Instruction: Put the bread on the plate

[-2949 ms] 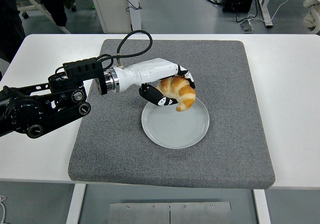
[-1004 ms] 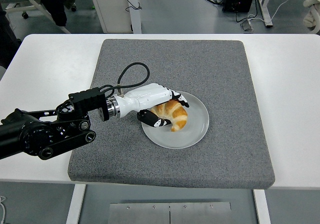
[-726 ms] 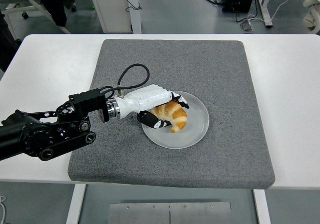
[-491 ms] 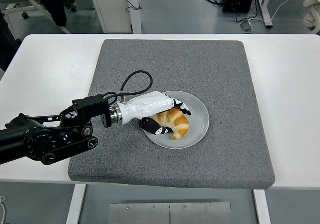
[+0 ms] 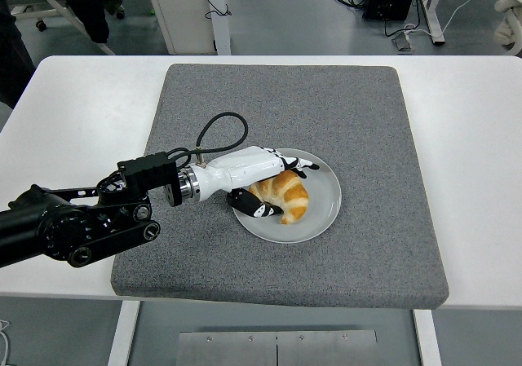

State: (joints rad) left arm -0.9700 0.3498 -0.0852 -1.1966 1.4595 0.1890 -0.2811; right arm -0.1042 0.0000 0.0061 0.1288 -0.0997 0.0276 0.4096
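A golden croissant, the bread, lies on the round white plate in the middle of the grey mat. My left hand reaches in from the left and sits at the plate's left side. Its fingers stretch out over the far edge of the bread, and the thumb lies at its near side. The fingers look loosened and spread, no longer curled tight on the bread. My right arm is not in view.
The grey mat covers most of the white table. A black cable loops up from my left wrist. Chairs, cables and equipment stand on the floor beyond the table's far edge.
The hand came down and towards me with the bread until the bread lay on the plate. In the last half second the fingers straightened and lifted off the top of the bread.
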